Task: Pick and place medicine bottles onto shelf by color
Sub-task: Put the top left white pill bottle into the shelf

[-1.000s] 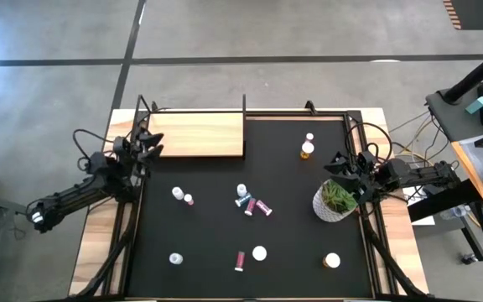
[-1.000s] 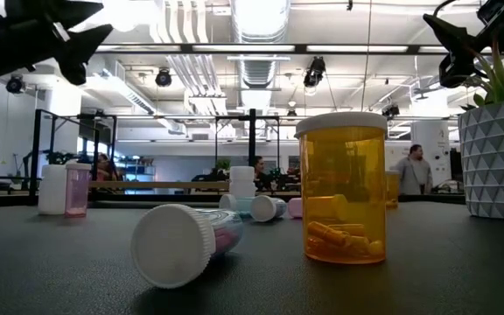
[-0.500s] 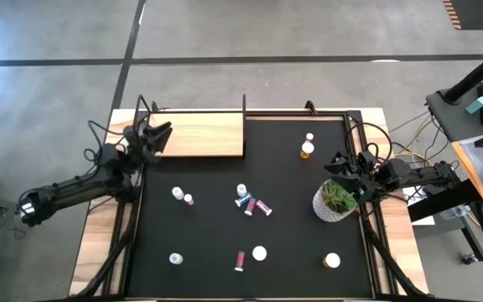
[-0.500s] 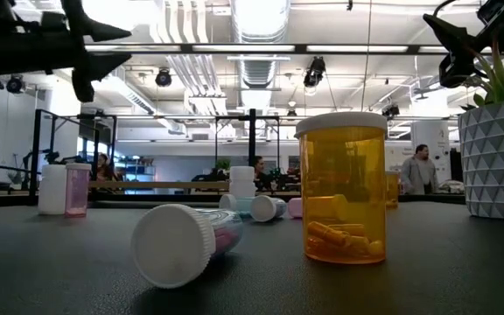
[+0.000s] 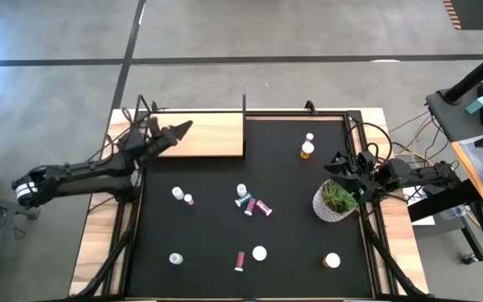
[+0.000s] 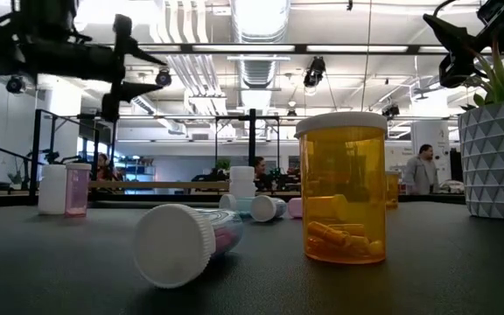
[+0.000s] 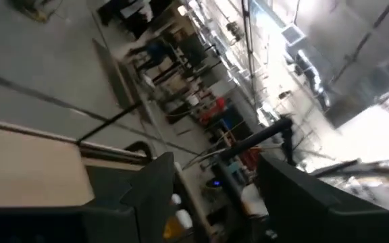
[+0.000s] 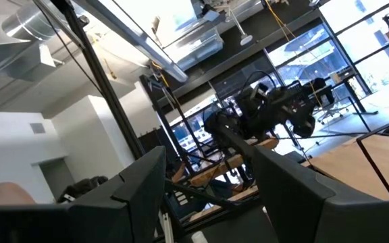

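Left gripper [image 5: 183, 128] advanced over sideways-long shelf [image 5: 212, 134].

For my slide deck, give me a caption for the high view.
Left gripper open over the shelf; medicine bottles scattered on the mat.

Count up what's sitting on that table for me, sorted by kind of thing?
Pill bottles: 12 (a few lie bunched together, so one could be miscounted)
Potted plant: 1
Wooden board: 1
Total: 14
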{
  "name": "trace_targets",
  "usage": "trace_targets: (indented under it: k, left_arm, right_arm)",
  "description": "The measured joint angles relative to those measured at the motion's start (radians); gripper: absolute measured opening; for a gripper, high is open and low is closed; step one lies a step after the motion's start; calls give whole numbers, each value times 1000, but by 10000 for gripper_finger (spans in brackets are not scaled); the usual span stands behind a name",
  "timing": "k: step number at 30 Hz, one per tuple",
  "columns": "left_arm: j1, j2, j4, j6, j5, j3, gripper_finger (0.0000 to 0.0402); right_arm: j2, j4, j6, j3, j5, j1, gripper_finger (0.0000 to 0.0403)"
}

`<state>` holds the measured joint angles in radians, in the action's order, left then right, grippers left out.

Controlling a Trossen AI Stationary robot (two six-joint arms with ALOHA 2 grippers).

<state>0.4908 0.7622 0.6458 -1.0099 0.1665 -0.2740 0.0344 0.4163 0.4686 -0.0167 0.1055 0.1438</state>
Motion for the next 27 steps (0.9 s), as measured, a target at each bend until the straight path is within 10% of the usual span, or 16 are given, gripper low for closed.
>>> trace_targets:
  k: [13, 27]
  left_arm:
    - [-29, 264, -46, -243, -57, -128, 196]
    - [-98, 297, -836, -480, -60, -446, 196]
  right_arm:
    - [0, -1, 0, 0, 0, 0, 212]
    - [0, -1, 0, 0, 0, 0, 212]
